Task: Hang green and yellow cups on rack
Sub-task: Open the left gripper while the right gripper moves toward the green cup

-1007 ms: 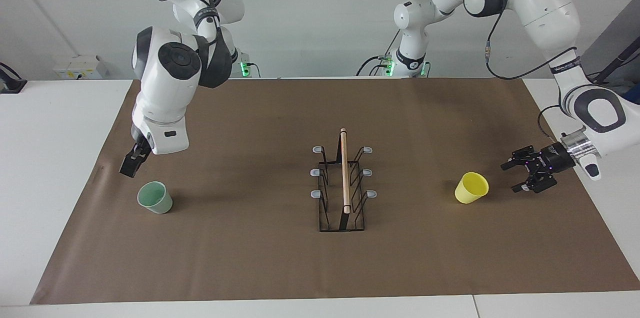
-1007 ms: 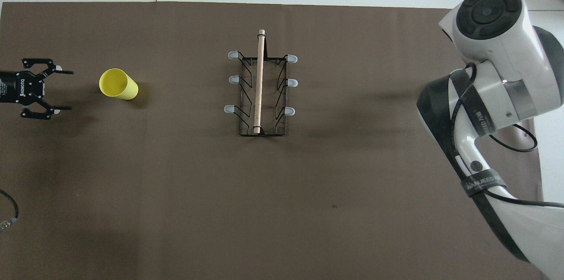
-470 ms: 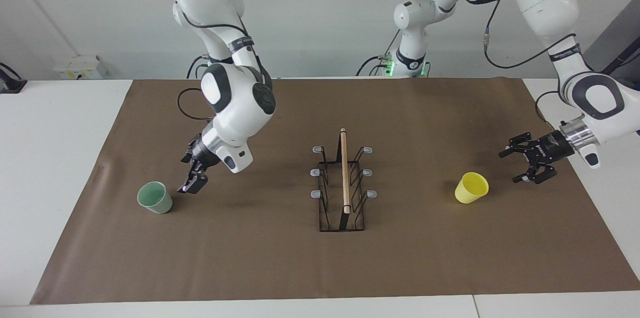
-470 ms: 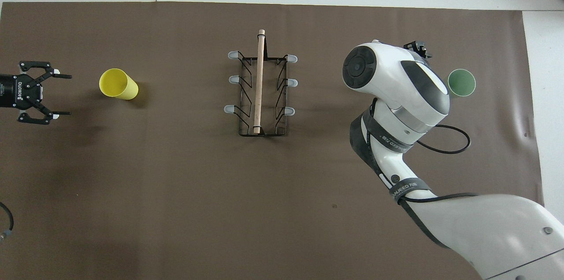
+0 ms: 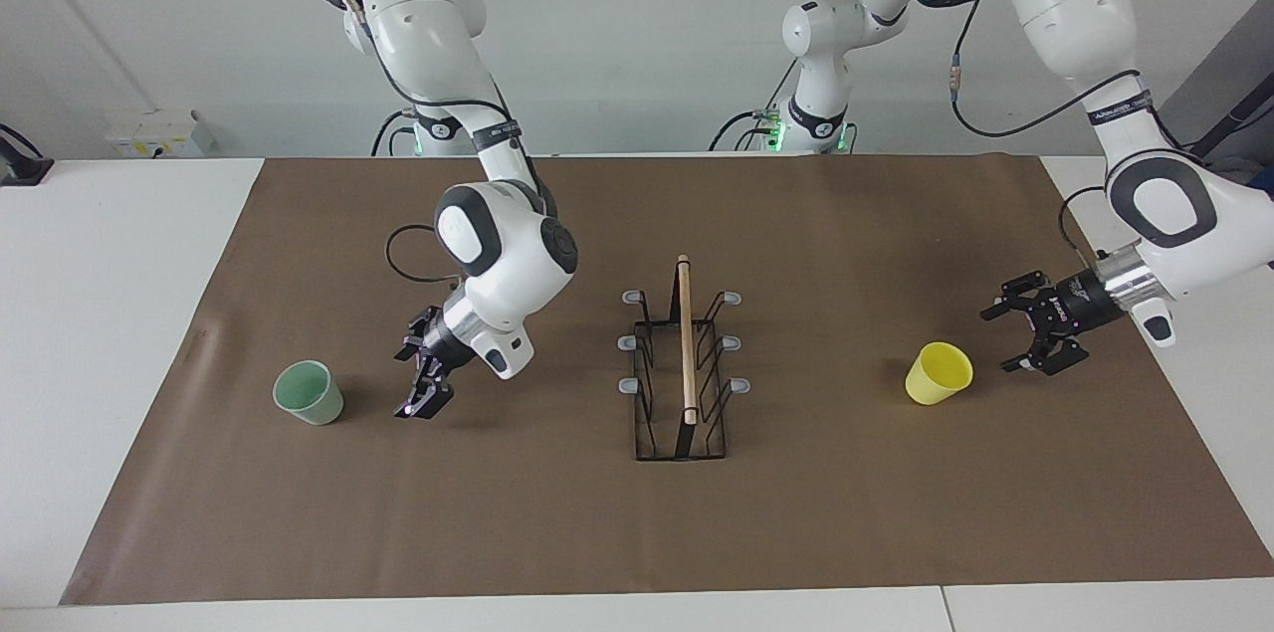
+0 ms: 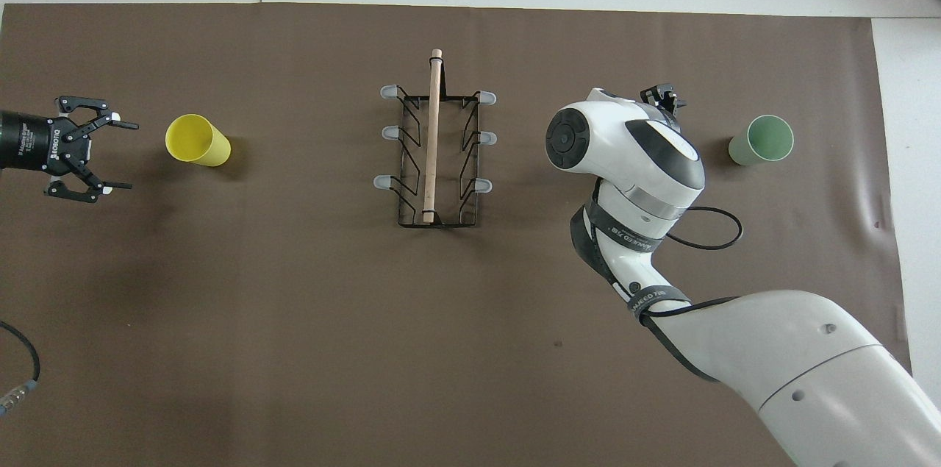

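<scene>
The pale green cup (image 5: 309, 394) stands upright on the brown mat toward the right arm's end; it also shows in the overhead view (image 6: 762, 140). The yellow cup (image 5: 939, 373) stands toward the left arm's end (image 6: 195, 140). The black wire rack (image 5: 683, 375) with its wooden rod stands mid-table between them (image 6: 434, 151), its prongs bare. My right gripper (image 5: 410, 381) is open, low over the mat between green cup and rack, apart from the cup; in the overhead view (image 6: 662, 95) the arm mostly hides it. My left gripper (image 5: 998, 341) is open beside the yellow cup, apart from it (image 6: 121, 157).
The brown mat (image 5: 637, 532) covers most of the white table. The right arm's elbow and cable (image 6: 632, 173) hang over the mat between the rack and the green cup.
My right arm has swung from the table-end side of the green cup to its rack side, and the gripper has come down. My left gripper has edged closer to the yellow cup.
</scene>
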Controlling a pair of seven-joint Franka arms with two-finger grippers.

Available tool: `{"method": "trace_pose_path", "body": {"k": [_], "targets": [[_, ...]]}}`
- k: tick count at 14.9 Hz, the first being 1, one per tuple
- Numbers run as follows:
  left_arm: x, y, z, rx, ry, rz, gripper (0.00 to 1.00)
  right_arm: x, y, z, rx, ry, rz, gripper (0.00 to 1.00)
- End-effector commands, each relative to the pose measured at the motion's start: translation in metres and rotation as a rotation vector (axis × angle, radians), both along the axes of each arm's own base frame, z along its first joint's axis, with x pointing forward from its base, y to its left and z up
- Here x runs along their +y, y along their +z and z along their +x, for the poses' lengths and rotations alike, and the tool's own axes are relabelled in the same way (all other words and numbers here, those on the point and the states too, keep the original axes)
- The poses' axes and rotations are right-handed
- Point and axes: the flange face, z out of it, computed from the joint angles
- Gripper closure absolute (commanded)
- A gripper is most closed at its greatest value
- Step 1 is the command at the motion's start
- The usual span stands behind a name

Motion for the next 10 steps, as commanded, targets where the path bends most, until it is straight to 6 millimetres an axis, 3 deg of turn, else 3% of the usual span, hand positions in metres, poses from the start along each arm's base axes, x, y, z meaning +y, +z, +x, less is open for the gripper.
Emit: {"method": "trace_pose_path", "body": {"k": [1, 5, 8, 9, 10], "targets": [[0.012, 0.010, -0.011, -0.022, 0.080, -0.035, 0.00, -0.023, -0.015, -0.006, -0.017, -0.008, -0.008, 0.00], [0.012, 0.009, -0.012, -0.022, 0.085, -0.039, 0.00, -0.062, -0.039, -0.018, -0.010, 0.022, -0.037, 0.00], [0.009, 0.008, -0.013, -0.025, 0.067, -0.039, 0.00, -0.075, -0.043, -0.018, -0.015, 0.065, -0.062, 0.00], [0.011, 0.006, -0.016, -0.024, 0.065, -0.042, 0.00, -0.082, -0.047, -0.019, -0.013, 0.087, -0.078, 0.00], [0.026, 0.004, -0.024, -0.023, 0.103, -0.052, 0.00, -0.087, -0.048, -0.020, -0.013, 0.117, -0.095, 0.00]]}}
